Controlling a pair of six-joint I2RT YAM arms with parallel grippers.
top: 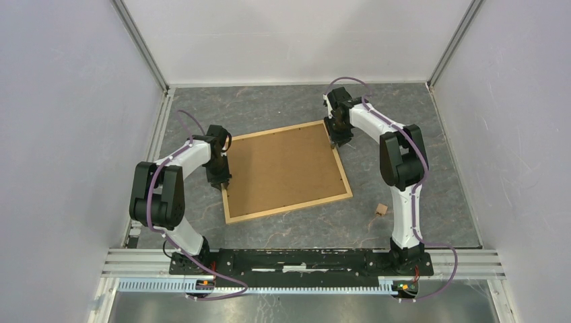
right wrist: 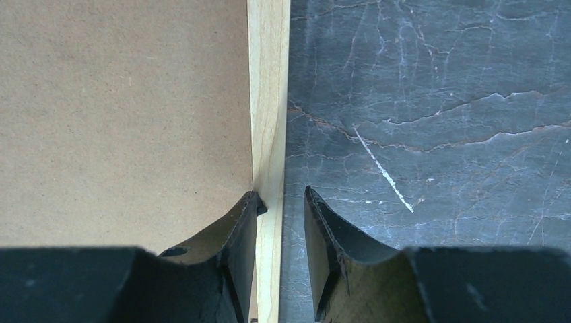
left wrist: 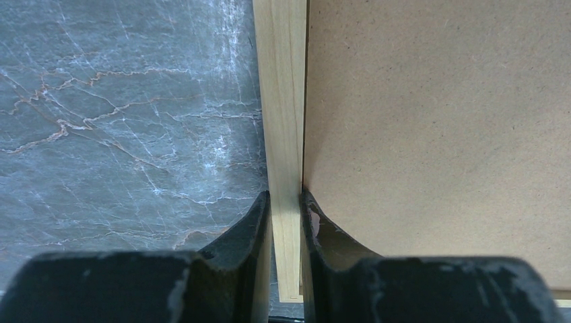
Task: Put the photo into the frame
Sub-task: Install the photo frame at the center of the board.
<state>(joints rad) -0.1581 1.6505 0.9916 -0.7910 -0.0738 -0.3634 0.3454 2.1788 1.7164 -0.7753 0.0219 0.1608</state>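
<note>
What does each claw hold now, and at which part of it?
The left claw pinches the frame by its left wooden strip. The right claw straddles the right strip, but its outer finger stands apart, so it holds nothing.

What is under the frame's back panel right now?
The frame lies back up on the grey marbled table. Only its fibreboard back panel shows; whatever is beneath, any photo included, is covered.

I'm working in a robotics lab test cell: plain white panel walls (top: 67, 101) box in a grey marble-patterned tabletop (top: 283, 108) on three sides. A silver aluminium extrusion rail (top: 135, 259) runs along the near edge, holding a black mounting plate (top: 303, 261), with purple cables (top: 456, 259) trailing from it.
</note>
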